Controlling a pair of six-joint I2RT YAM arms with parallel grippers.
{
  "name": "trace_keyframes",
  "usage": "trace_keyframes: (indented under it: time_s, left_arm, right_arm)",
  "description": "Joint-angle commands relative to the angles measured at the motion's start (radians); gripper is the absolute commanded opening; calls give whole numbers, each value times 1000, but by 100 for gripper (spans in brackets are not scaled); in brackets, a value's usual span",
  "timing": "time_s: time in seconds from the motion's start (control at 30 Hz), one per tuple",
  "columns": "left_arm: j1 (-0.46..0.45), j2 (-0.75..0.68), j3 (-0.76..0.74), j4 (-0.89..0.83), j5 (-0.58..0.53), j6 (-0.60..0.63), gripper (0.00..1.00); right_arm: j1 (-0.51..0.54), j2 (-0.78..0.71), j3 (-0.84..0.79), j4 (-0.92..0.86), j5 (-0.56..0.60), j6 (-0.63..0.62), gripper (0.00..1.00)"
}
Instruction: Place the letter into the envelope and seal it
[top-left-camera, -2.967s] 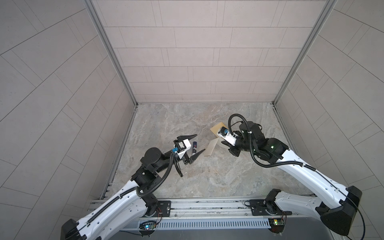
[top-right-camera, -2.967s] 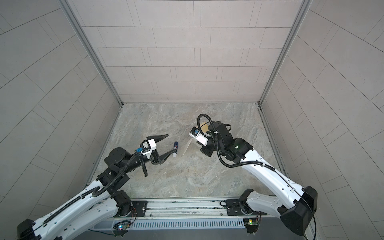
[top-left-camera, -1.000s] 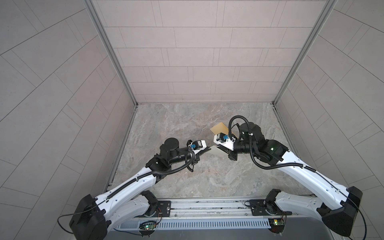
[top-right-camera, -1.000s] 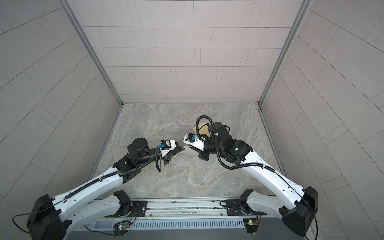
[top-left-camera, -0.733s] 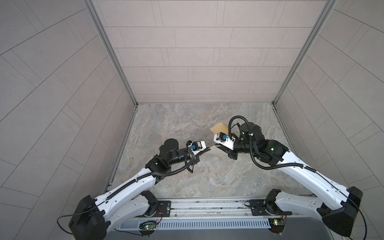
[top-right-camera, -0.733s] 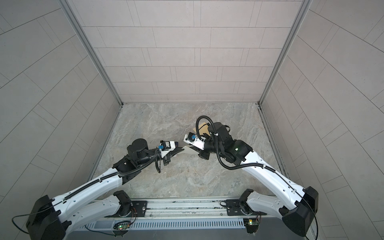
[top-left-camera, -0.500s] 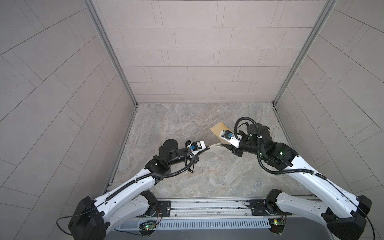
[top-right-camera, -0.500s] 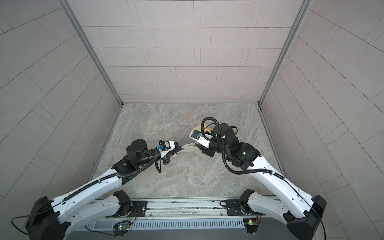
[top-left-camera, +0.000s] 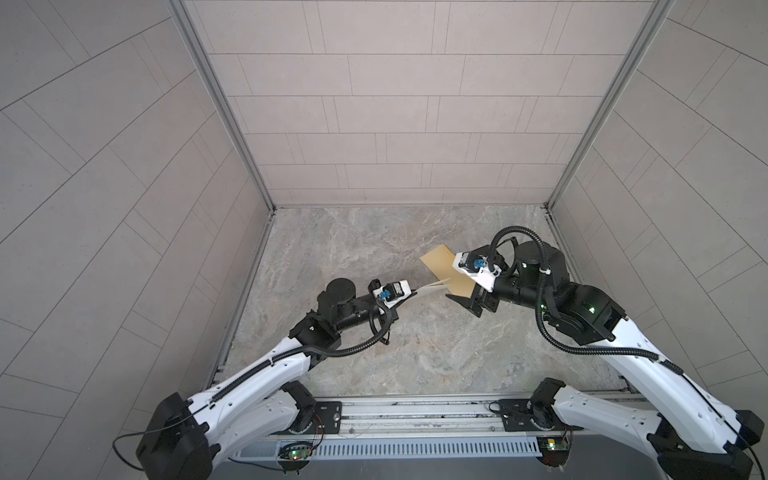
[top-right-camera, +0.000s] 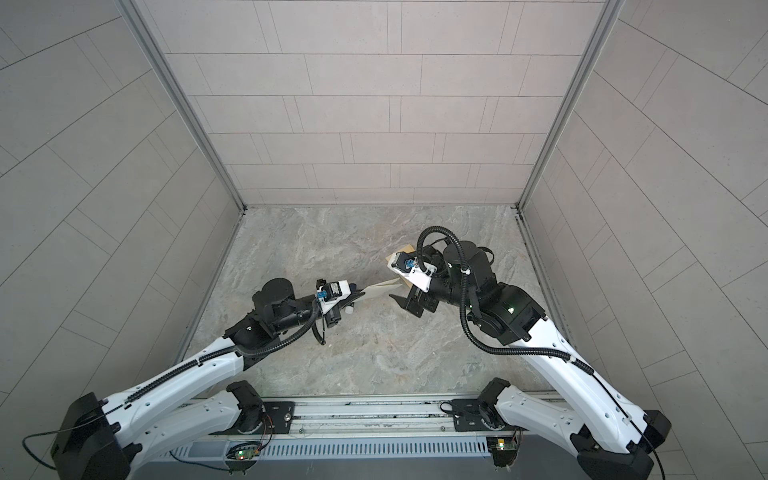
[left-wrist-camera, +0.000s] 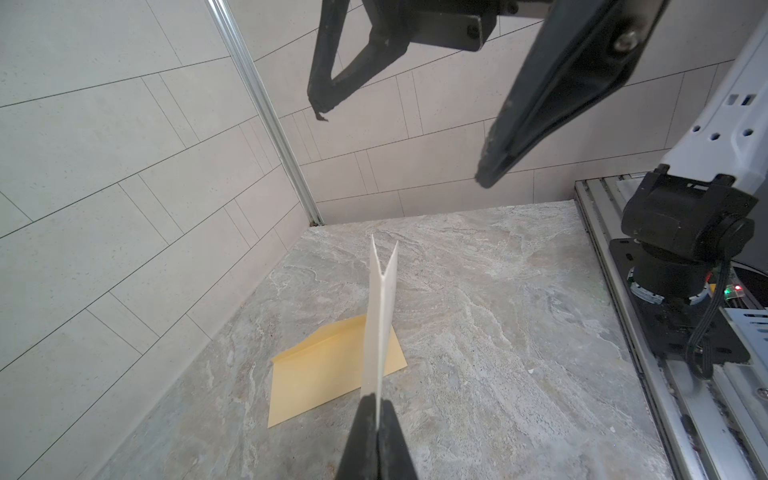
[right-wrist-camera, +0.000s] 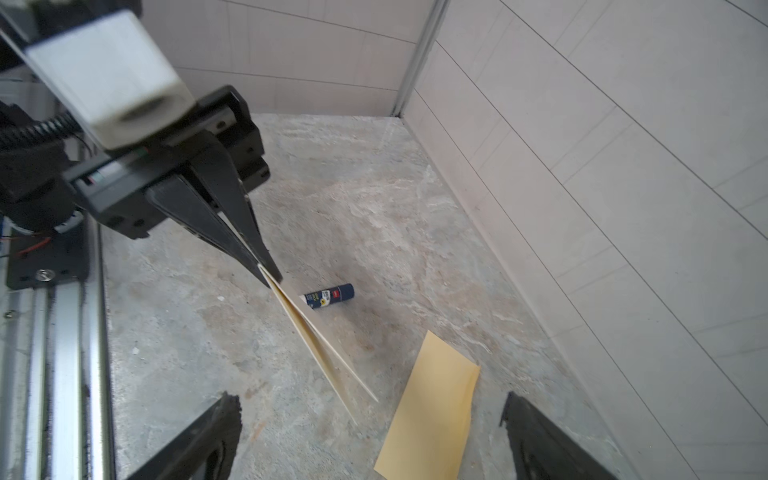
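Note:
The letter (top-left-camera: 432, 286) (right-wrist-camera: 320, 345) is a cream sheet folded into a narrow V. It hangs edge-on above the marble floor. My left gripper (top-left-camera: 411, 294) (left-wrist-camera: 377, 405) is shut on its near end. The tan envelope (top-left-camera: 440, 262) (left-wrist-camera: 316, 374) (right-wrist-camera: 436, 415) lies flat on the floor under the letter's far end, and the right wrist partly covers it in both top views. My right gripper (top-left-camera: 453, 282) (right-wrist-camera: 370, 405) stands wide open just past the letter's free end. Its fingers are on either side and touch nothing.
A small dark blue glue stick (right-wrist-camera: 328, 296) lies on the floor below the left gripper. The metal rail (top-left-camera: 415, 411) with both arm bases runs along the front edge. Tiled walls close in the floor on three sides.
My right gripper has opened, let go of the letter and drawn back to the right. The left gripper stays shut on the letter, now its only hold.

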Motion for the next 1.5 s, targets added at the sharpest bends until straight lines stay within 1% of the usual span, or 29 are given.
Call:
trace_keyframes:
  time_s: [0.0,0.03,0.1,0.3,0.43,0.6,0.73,0.87,0.93,1.0,1.07,1.17,1.37,1.47]
  left_arm:
    - [5,-14,-6,7,27,10,0]
    - [5,-13,-8,5,32,7,0]
    - [4,-13,-7,5,40,2,0]
    - [5,-13,-4,-15,52,10,0]
    - [5,-10,-2,-20,56,10,0]
    - [4,-10,-2,-27,56,11,0]
    - [5,-9,-1,-30,59,11,0]
    - [4,-5,1,-31,65,11,0]
    - [3,-6,2,-30,68,10,0]
    - [4,-6,1,-28,72,10,5]
    - [4,-5,-2,-19,76,7,8]
    - [5,-1,-4,-18,81,6,7]
    - [4,5,-3,-18,82,2,3]
    - [5,6,-4,-19,82,1,4]
  right_arm:
    - [11,35,12,18,-169,23,91]
    - [19,49,10,34,-179,23,86]
    - [28,74,13,50,-188,19,80]
    - [59,143,36,41,-195,-26,70]
    - [73,177,44,49,-193,-40,60]
    - [74,196,45,52,-200,-44,37]
    - [75,197,44,43,-200,-55,16]
    - [75,192,39,37,-201,-64,0]
    - [75,191,39,29,-203,-71,0]
    - [75,188,40,19,-209,-78,0]
    - [75,184,41,13,-215,-87,0]
    - [74,174,42,18,-220,-88,0]
    - [69,148,55,18,-195,-95,0]
    - [61,132,56,20,-191,-103,0]
